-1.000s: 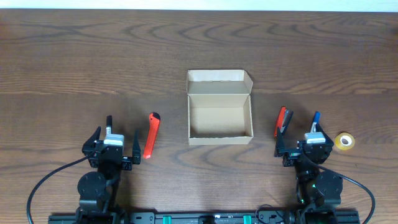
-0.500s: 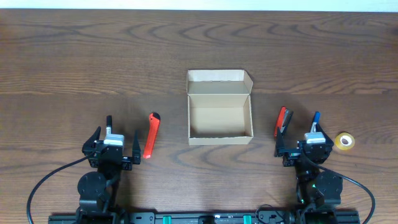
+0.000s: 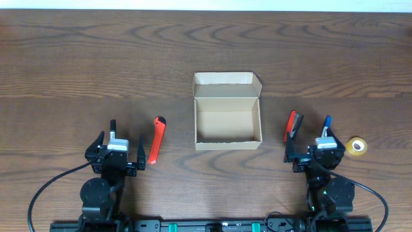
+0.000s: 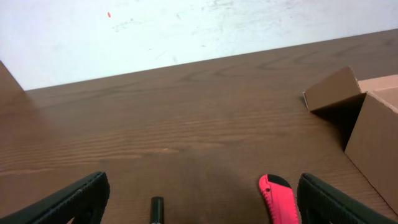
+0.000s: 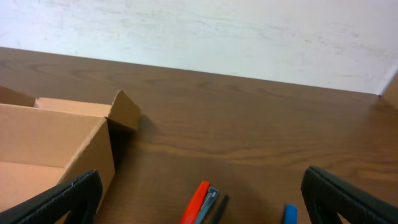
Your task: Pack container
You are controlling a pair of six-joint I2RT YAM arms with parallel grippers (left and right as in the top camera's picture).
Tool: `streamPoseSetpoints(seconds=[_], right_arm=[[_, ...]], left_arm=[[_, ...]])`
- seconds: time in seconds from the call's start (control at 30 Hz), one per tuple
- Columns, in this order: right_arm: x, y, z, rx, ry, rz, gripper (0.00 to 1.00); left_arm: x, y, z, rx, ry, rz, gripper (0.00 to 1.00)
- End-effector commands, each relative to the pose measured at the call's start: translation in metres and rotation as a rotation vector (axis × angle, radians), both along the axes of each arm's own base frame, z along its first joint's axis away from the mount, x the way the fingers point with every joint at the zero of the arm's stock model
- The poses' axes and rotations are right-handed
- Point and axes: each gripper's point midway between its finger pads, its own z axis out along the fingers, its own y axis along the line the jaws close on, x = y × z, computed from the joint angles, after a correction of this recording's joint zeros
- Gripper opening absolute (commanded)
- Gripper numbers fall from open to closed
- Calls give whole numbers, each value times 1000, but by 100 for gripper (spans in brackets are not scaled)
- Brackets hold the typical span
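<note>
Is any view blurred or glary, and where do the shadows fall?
Overhead: sharp, even light, no glare on the table. Left wrist: left gripper's fingers look soft; dark shadow under the container flap. Right wrist: wall bright, slightly washed.

Table (image 3: 96, 58): dark brown wood with wavy grain, filling nearly the whole overhead view.
Wall (image 4: 186, 25): white, scuffed and smudged, rising from the table's far edge.
Red speck (image 4: 109, 14): tiny, high on the wall, left.
Light: soft, even, with faint shadows.
</note>
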Motion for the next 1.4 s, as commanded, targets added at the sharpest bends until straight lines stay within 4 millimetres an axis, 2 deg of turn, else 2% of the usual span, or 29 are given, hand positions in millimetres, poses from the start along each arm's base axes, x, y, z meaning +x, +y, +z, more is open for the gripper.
streamPoseSetpoints(seconds=[0.0,0.43,0.57,0.67,0.77,0.93,1.13,1.23,1.37], right_arm=[[0,-2,-2,13,1,-9,99],[0,-2,-2,15,1,-8,99],[0,-2,-1,125,1,-23,99],[1,1,14,217,-36,-12,99],[1,0,30,232,-21,-19,99],[20,0,38,234,215,-49,99],[52,1,49,216,614,-97,99],[55,1,47,200,872,-128,99],[53,0,39,178,1097,-157,99]], left_arm=[[1,2,-14,9,26,7,95],[1,2,-14,8,26,7,96],[0,2,-15,8,27,7,95],[0,2,-15,8,28,8,95],[1,4,-15,-37,32,29,95],[1,5,-15,-128,37,56,95],[1,5,-15,-146,38,59,95],[1,5,-15,-147,38,59,95],[1,5,-15,-154,38,60,95]])
